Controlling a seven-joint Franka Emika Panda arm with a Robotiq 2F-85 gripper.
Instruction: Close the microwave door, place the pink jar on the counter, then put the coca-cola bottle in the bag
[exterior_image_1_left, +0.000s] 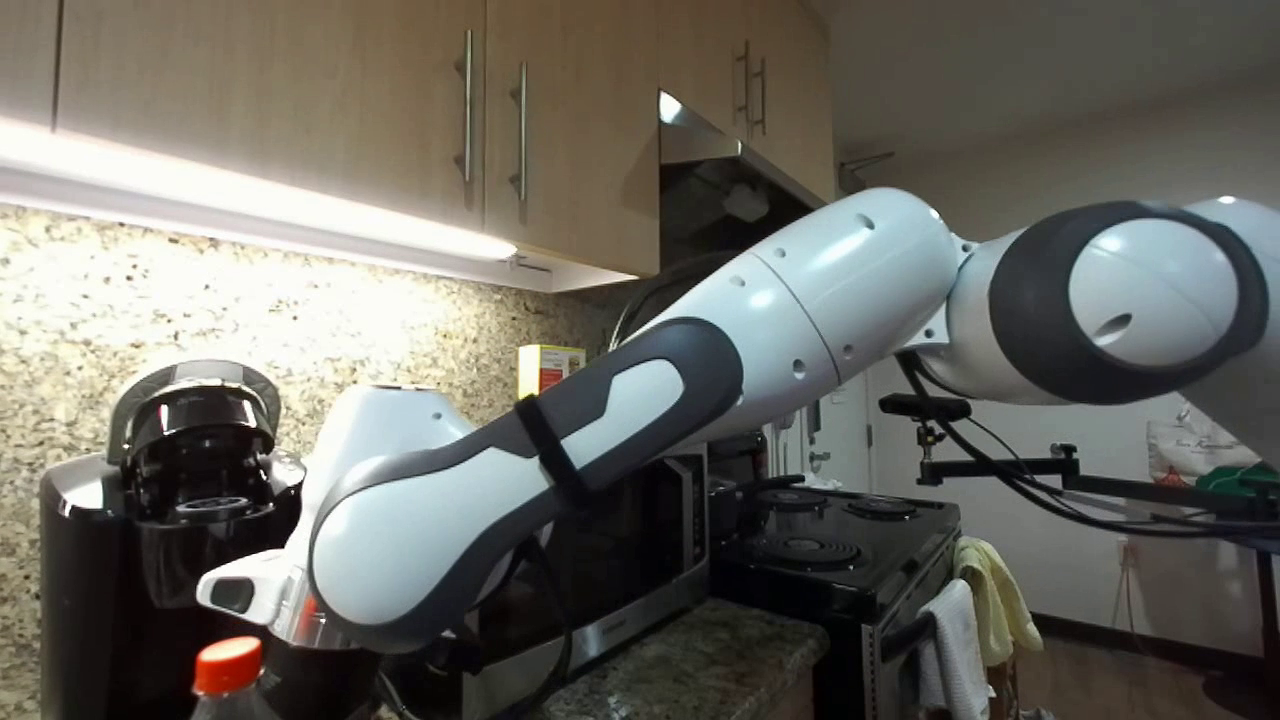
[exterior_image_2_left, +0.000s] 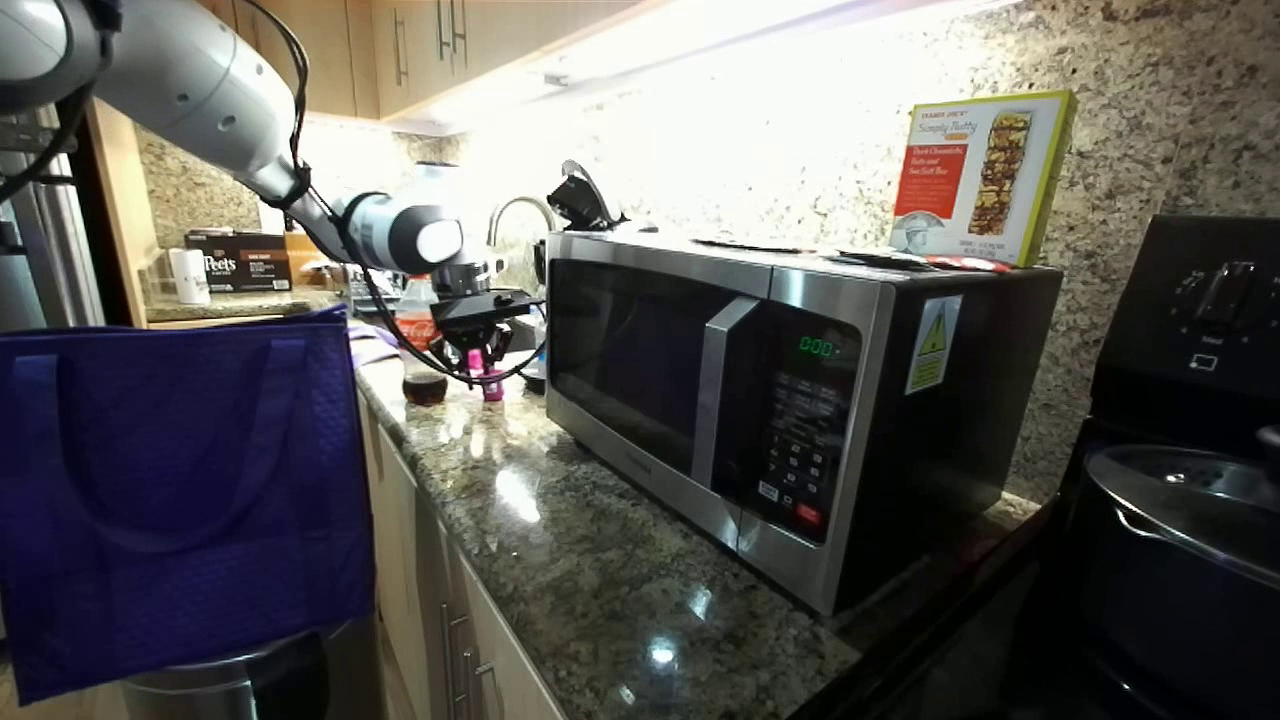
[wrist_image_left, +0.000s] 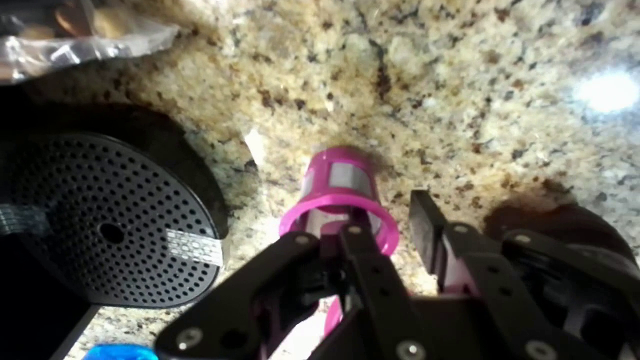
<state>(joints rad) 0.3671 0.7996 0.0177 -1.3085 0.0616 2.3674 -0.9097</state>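
Note:
The pink jar (wrist_image_left: 345, 170) stands on the speckled counter (wrist_image_left: 440, 100), its rim facing the camera; it also shows in an exterior view (exterior_image_2_left: 493, 386). My gripper (wrist_image_left: 392, 215) is open above it. One finger overlaps the jar's mouth and appears to be inside it; the other is outside, apart from the wall. The gripper also shows in an exterior view (exterior_image_2_left: 485, 350). The coca-cola bottle (exterior_image_2_left: 424, 340), part full of dark liquid, stands beside the gripper; its red-orange cap (exterior_image_1_left: 228, 664) shows too. The microwave door (exterior_image_2_left: 630, 350) sits flush and shut. The purple bag (exterior_image_2_left: 190, 480) shows in an exterior view.
A black coffee maker (exterior_image_1_left: 170, 520) stands near the gripper; its perforated drip tray (wrist_image_left: 110, 220) is left of the jar. A clear plastic packet (wrist_image_left: 90, 45) and a blue item (wrist_image_left: 120, 352) lie nearby. A bar box (exterior_image_2_left: 985, 180) stands on the microwave. The stove (exterior_image_1_left: 840, 540) lies beyond.

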